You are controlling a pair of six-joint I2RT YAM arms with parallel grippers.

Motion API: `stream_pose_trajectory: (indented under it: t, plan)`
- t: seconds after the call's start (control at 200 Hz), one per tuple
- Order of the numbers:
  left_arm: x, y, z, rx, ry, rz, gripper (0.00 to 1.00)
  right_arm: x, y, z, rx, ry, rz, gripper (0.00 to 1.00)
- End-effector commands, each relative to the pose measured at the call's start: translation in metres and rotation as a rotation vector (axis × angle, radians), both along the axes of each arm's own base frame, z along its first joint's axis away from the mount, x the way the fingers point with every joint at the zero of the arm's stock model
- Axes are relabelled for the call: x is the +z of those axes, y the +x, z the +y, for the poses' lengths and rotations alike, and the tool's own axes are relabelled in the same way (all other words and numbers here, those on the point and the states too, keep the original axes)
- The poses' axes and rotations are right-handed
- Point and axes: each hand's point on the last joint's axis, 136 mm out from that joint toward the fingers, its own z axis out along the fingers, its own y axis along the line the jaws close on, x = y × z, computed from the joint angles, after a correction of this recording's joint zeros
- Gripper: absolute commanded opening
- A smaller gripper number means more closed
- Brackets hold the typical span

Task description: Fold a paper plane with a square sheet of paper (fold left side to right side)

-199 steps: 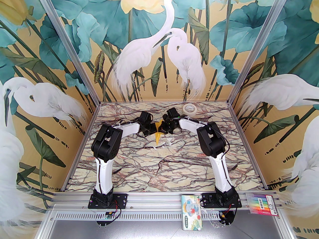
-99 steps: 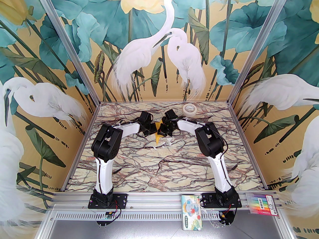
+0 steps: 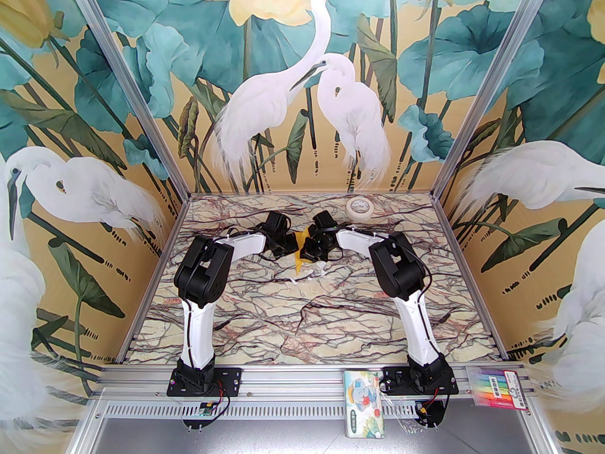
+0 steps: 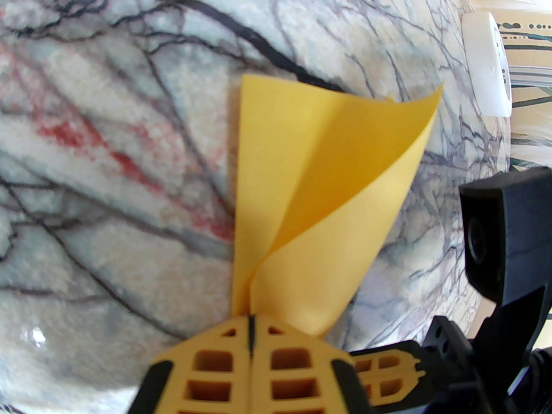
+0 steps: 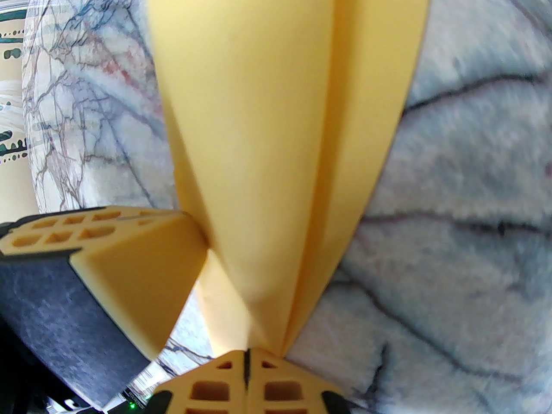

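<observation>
Both left fingers [image 4: 241, 373] and right fingers [image 5: 235, 375] pinch the paper plane [image 4: 302, 179], seemingly half-open, largely hidden from above.

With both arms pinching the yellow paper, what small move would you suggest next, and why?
Probably lower the paper plane flat onto the marble table for pressing. The left fingers and right fingers are shut on it close together, while its upper layer flares away from the lower one in a soft curl, not yet creased. I cannot tell whether it touches the table.
</observation>
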Motion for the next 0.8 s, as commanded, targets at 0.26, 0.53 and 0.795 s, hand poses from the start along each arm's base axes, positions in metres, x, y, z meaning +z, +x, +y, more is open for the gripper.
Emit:
stream_pose_trajectory:
  t: [0.26,0.53,0.795]
  plan:
    - [-0.049,-0.023,0.009,-0.012,0.086,0.108,0.03,0.041,0.025,0.002,-0.005,0.083,-0.076,0.00]
    - [-0.053,-0.024,0.010,-0.022,0.093,0.110,0.01,0.040,0.047,-0.004,-0.028,0.082,-0.086,0.00]
    - [-0.057,-0.025,0.013,-0.012,0.077,0.115,0.00,0.031,0.054,-0.004,-0.024,0.060,-0.082,0.00]
